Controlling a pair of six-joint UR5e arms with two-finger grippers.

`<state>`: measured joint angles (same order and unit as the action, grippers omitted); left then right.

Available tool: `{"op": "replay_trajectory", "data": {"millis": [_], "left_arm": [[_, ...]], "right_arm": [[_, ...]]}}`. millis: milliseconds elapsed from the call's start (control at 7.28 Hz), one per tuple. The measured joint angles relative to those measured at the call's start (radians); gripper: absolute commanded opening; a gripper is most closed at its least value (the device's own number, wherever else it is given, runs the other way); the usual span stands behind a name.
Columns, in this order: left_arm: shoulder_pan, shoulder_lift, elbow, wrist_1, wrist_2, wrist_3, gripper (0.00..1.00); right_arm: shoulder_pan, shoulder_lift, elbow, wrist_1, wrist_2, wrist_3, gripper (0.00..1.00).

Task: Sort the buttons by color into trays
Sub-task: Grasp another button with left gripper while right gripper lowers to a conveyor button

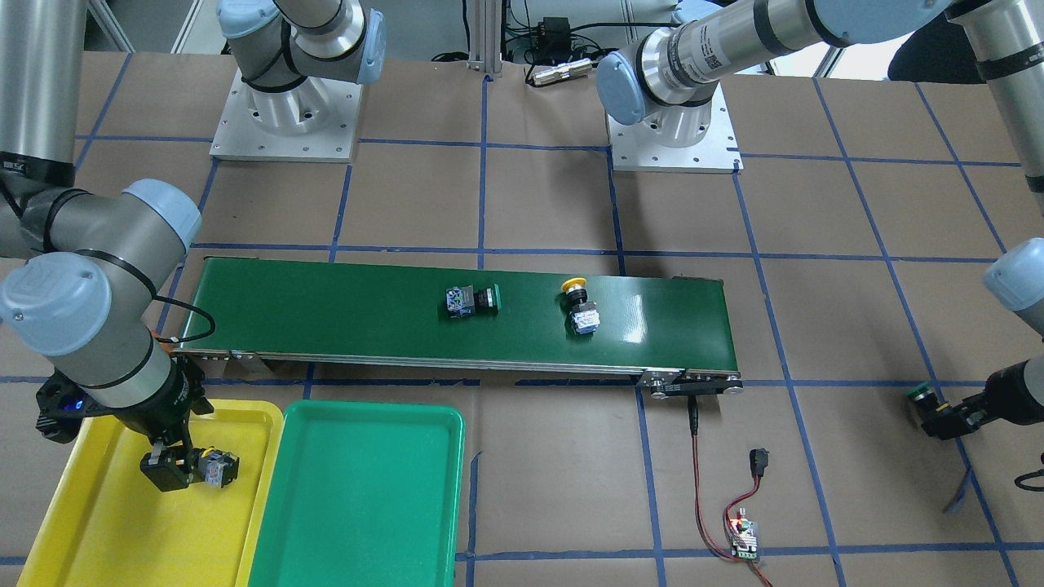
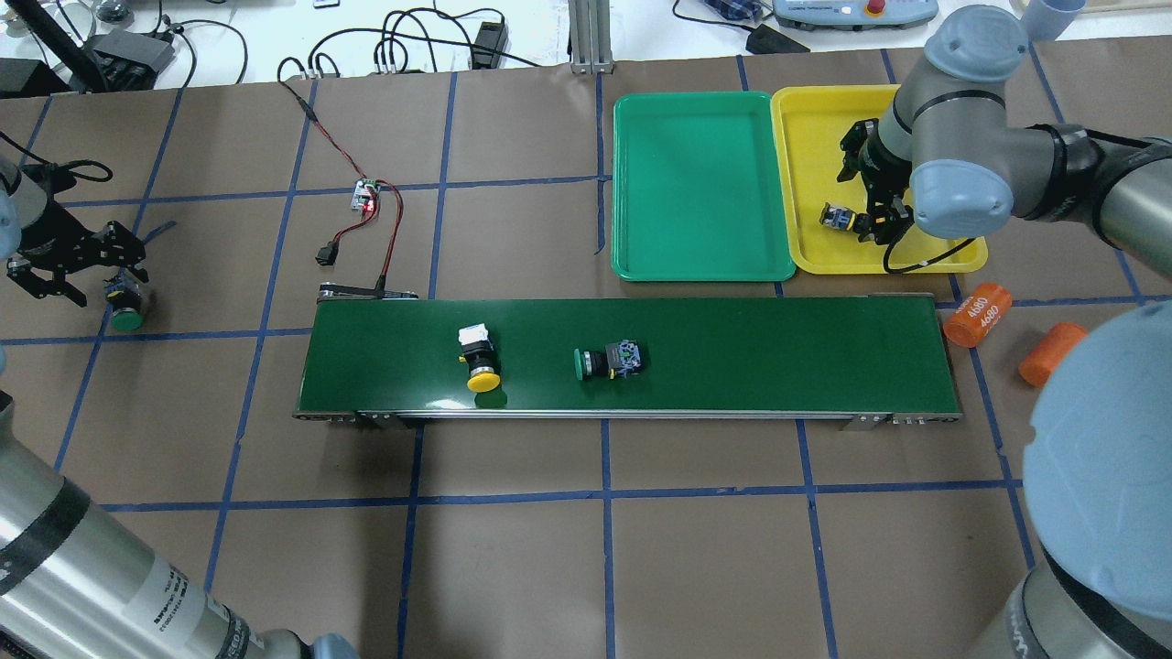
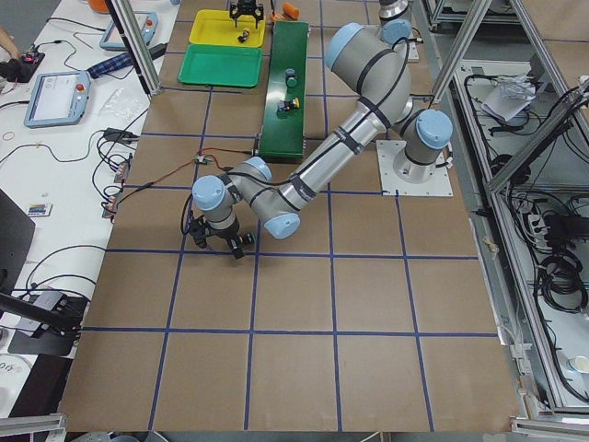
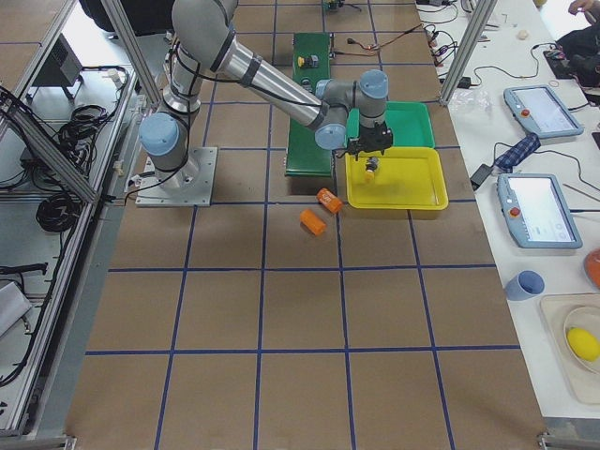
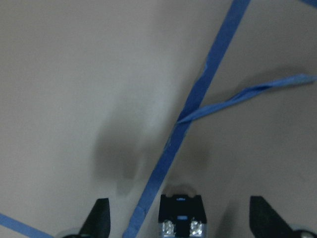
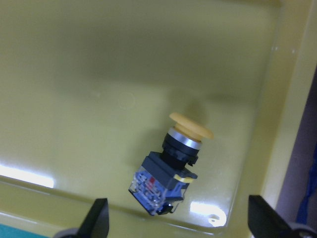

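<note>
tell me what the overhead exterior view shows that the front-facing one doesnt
Overhead only: an orange cylinder marked 4680 and a second orange cylinder beside the conveyor belt's end; the right arm largely covers that spot in the front-facing view. Front-facing only: the right arm's base plate and the left arm's base plate. Both: the belt carrying a yellow button and a green button, plus the green tray and yellow tray side by side.

A long dark-green conveyor belt (image 2: 778, 352) crosses the brown-papered worktop (image 2: 549, 549); on it lie a yellow-capped push-button (image 2: 481, 361) and, at its three o'clock, a green-capped push-button (image 2: 609, 360); toward the belt's one o'clock, a green plastic tray (image 2: 700, 183) adjoins a yellow plastic tray (image 2: 806, 137); the right gripper (image 2: 874, 224) hangs over the yellow tray, a third button (image 2: 835, 218) at its nine o'clock; the left gripper (image 2: 105, 279) meets another green-capped button (image 2: 125, 311).
</note>
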<state>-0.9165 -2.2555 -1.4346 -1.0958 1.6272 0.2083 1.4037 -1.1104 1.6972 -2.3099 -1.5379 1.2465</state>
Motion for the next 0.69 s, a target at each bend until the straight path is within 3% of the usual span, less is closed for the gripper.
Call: {"op": "replay_trajectory", "data": {"millis": [137,275,687], "left_arm": [[0.002,0.012,-0.021,-0.005,-0.002,0.000,0.07],[0.001,0.024,-0.030,-0.016,-0.003,0.000,0.00],[-0.007,0.076,-0.033,-0.107,-0.029,-0.005,0.00]], "right_arm": [[0.017,-0.031,0.001,0.012,-0.001,0.015,1.00],[0.052,-0.069,0.003,0.042,-0.002,0.053,1.00],[0.188,-0.228,0.053,0.186,-0.001,0.197,1.00]]}}
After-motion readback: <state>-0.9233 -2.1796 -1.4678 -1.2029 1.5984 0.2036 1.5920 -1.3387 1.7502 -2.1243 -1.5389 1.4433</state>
